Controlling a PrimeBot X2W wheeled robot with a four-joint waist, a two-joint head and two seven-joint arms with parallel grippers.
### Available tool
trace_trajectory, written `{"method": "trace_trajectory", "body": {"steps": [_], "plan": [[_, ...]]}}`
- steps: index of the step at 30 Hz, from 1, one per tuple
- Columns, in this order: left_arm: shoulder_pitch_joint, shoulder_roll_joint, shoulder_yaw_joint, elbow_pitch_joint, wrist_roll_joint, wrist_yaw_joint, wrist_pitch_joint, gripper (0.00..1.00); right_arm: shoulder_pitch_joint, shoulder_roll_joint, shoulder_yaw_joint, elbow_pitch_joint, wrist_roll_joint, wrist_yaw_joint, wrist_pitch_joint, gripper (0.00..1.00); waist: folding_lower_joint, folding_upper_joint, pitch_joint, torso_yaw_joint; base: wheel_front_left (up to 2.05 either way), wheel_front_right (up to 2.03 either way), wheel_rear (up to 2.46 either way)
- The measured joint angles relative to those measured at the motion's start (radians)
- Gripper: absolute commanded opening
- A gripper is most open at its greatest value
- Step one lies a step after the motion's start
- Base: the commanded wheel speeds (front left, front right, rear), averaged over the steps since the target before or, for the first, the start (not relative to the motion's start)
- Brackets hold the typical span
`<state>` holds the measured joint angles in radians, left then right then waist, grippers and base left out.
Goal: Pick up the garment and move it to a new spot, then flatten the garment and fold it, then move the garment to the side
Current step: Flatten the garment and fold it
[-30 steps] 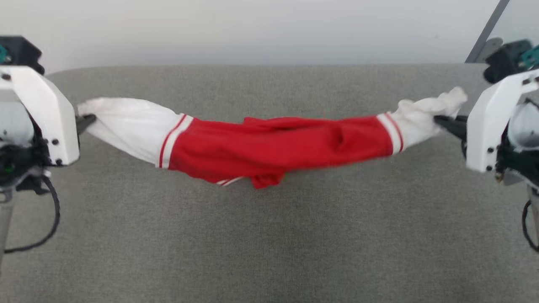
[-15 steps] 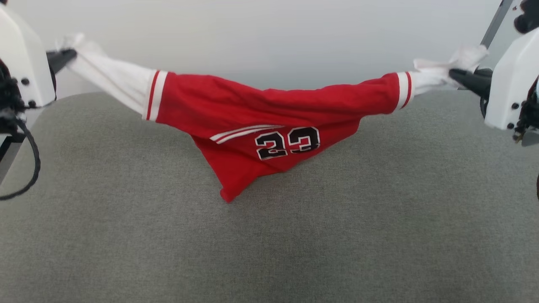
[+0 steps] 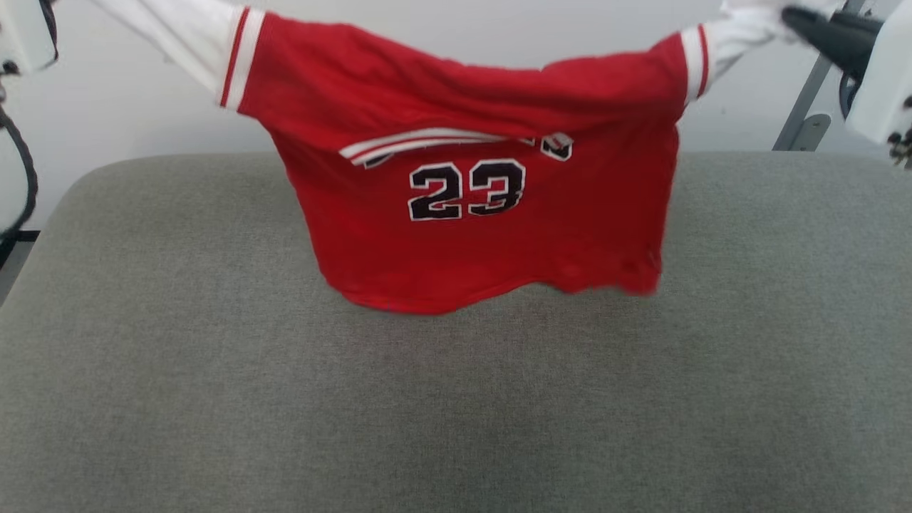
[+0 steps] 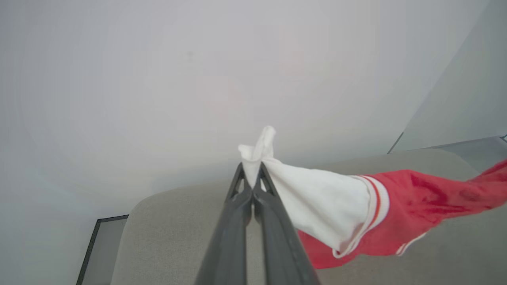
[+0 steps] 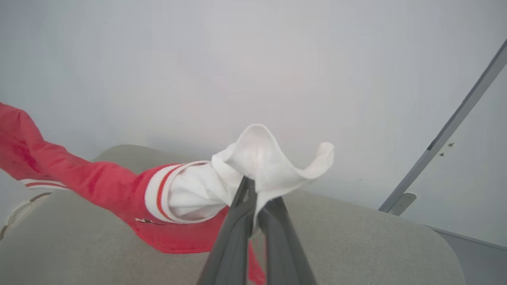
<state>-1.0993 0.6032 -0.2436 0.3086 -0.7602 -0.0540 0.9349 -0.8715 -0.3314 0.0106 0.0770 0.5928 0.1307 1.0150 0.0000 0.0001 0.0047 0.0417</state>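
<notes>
Left gripper (image 4: 250,174): fingers pressed together, pinching one white sleeve end of the shirt (image 4: 317,202). A tuft of cloth pokes past the tips toward 12 o'clock, and the sleeve trails toward 4 o'clock into striped trim and red cloth. Right gripper (image 5: 253,186): likewise clamped on the other white sleeve end, whose loose edge flares above the tips; that sleeve runs toward 9 o'clock into its striped cuff and the red body. In the head view the right gripper's dark fingers enter at 1 o'clock, and the shirt hangs spread between its raised sleeves from 11 to 1 o'clock, the body drooping to the centre over the grey cushion (image 3: 456,413). Whether the hem touches the cushion cannot be told. The front shows a black "23" edged in white below red-and-white neck trim; the hem is blurred at its right end. A pale wall (image 3: 463,28) stands behind, with a grey strut (image 3: 801,114) at 2 o'clock.
</notes>
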Motion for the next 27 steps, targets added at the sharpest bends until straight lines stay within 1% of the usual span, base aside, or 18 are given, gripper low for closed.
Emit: {"method": "trace_trajectory", "body": {"steps": [4,8,12,15,19,20,22,24,26,27], "plan": [[-0.051,-0.004,-0.013,0.041,0.022,-0.024,-0.049,0.00,-0.043,-0.010,0.026,0.026,-0.029,0.000,-0.073,0.00,0.0000,0.0000,0.021,0.000,0.00,0.00,0.00],[-0.095,-0.022,-0.033,0.090,0.037,-0.051,-0.137,0.00,-0.094,-0.009,0.055,0.078,-0.080,0.000,-0.183,0.00,0.0000,0.0000,0.055,0.001,0.00,0.00,0.00],[-0.148,-0.051,-0.065,0.151,0.068,-0.062,-0.241,0.00,-0.158,0.003,0.087,0.164,-0.126,0.000,-0.293,0.00,0.0000,0.0000,0.101,0.003,0.00,0.00,0.00],[-0.199,-0.074,-0.092,0.196,0.089,-0.069,-0.327,0.00,-0.222,0.023,0.096,0.244,-0.172,0.000,-0.394,0.00,0.0000,0.0000,0.141,0.005,0.00,0.00,0.00],[-0.274,-0.096,-0.120,0.264,0.116,-0.071,-0.447,0.00,-0.319,0.057,0.091,0.371,-0.270,0.000,-0.574,0.00,0.0000,-0.0001,0.197,0.004,0.00,0.00,0.00],[-0.298,-0.096,-0.132,0.280,0.141,-0.071,-0.484,0.00,-0.347,0.067,0.086,0.404,-0.296,0.000,-0.631,0.00,0.0000,0.0000,0.210,0.004,0.00,0.00,0.00],[-0.350,-0.108,-0.137,0.314,0.160,-0.072,-0.563,0.00,-0.402,0.082,0.080,0.469,-0.354,0.000,-0.735,0.00,0.0000,0.0000,0.236,0.002,0.00,0.00,0.00],[-0.401,-0.115,-0.146,0.341,0.200,-0.072,-0.658,0.00,-0.454,0.095,0.056,0.528,-0.415,0.000,-0.845,0.00,0.0000,0.0000,0.259,0.001,0.00,0.00,0.00],[-0.445,-0.128,-0.153,0.375,0.218,-0.073,-0.741,0.00,-0.497,0.106,0.029,0.578,-0.486,0.000,-0.960,0.00,0.0000,0.0000,0.280,0.000,0.00,0.00,0.00],[-0.460,-0.134,-0.159,0.389,0.226,-0.073,-0.788,0.00,-0.517,0.113,0.013,0.610,-0.517,0.000,-0.995,0.00,0.0000,-0.0001,0.289,0.000,0.00,0.00,0.00]]}}
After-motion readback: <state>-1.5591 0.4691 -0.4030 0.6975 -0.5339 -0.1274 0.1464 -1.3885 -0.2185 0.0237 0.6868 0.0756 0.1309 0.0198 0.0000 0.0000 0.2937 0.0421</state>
